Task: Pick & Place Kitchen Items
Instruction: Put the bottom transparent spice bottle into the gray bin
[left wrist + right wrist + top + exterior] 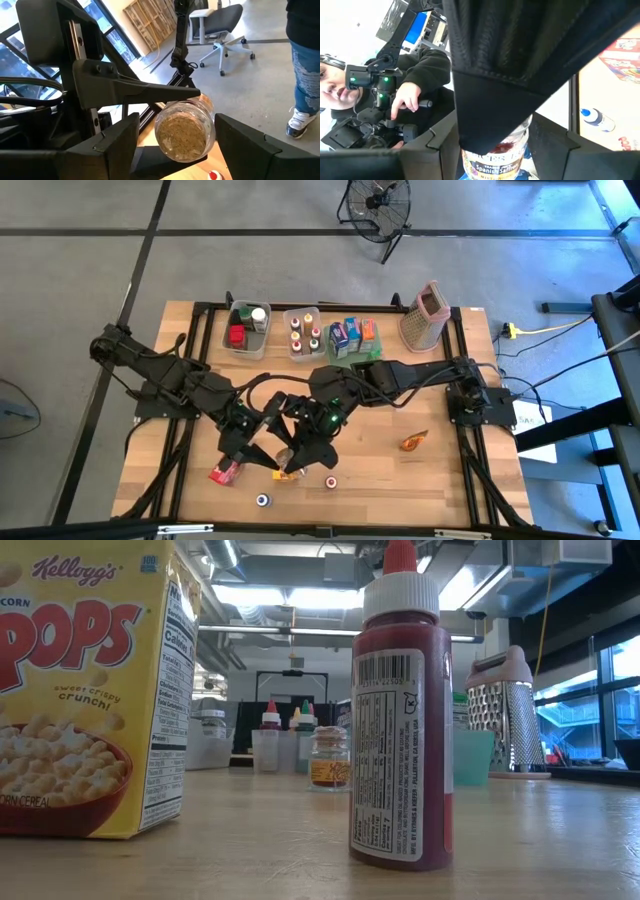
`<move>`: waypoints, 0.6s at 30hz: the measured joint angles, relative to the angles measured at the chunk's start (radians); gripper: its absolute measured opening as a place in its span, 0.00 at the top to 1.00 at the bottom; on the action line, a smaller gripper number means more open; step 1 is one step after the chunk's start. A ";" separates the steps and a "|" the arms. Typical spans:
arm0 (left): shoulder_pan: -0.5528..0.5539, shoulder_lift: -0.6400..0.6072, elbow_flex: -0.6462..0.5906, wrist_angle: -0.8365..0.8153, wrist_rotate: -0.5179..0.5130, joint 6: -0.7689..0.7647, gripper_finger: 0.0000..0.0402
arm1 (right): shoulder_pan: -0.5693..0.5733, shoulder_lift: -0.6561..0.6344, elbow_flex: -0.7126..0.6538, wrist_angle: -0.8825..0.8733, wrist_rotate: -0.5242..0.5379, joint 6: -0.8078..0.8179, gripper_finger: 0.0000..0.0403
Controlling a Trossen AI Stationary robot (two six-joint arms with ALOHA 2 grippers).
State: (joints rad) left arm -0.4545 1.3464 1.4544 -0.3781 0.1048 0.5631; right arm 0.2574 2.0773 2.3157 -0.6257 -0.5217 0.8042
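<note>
A small clear jar (184, 132) with brownish contents and a "Spanish Saffron" label (495, 162) hangs above the table's near middle (287, 457). My two grippers meet on it. My left gripper (270, 448) comes from the table's left and my right gripper (306, 448) from the right, the right shut on the jar, the left still part open around it. In the left wrist view I see the jar end-on. In the right wrist view a dark finger of the other gripper hides its upper part. Neither gripper shows in the low view. My left gripper has the jar's round wall (214, 131) between its two fingers and points along the jar, about level, from the table's left. On one side the finger meets the glass; the other side is less plain. The jar is lifted clear of the table. My right gripper pinches the same jar across its wall. One finger (170, 92) lies over the glass beside the labelled part (512, 150). It comes about level from the table's right. The left gripper's finger hides the contact higher up.
Clear bins of jars (246, 330) (305, 335), cartons (352, 338) and a box grater (424, 315) line the far edge. Loose items lie near the front: a red packet (225, 472), a yellow carton (287, 474), small jars (262, 500) (329, 482), an orange packet (415, 442). A person (420, 75) sits beyond the table.
</note>
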 joint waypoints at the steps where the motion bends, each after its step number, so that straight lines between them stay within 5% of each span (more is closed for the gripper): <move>1: 0.000 0.000 0.000 -0.001 -0.005 0.001 0.37 | -0.001 0.000 0.000 -0.001 0.000 0.000 0.53; 18: -0.010 -0.039 -0.002 -0.039 -0.065 -0.049 0.37 | -0.001 0.006 -0.002 0.000 0.022 -0.007 0.53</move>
State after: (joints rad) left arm -0.4643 1.3076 1.4521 -0.4174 0.0400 0.5138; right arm 0.2568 2.0837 2.3136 -0.6256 -0.4995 0.7974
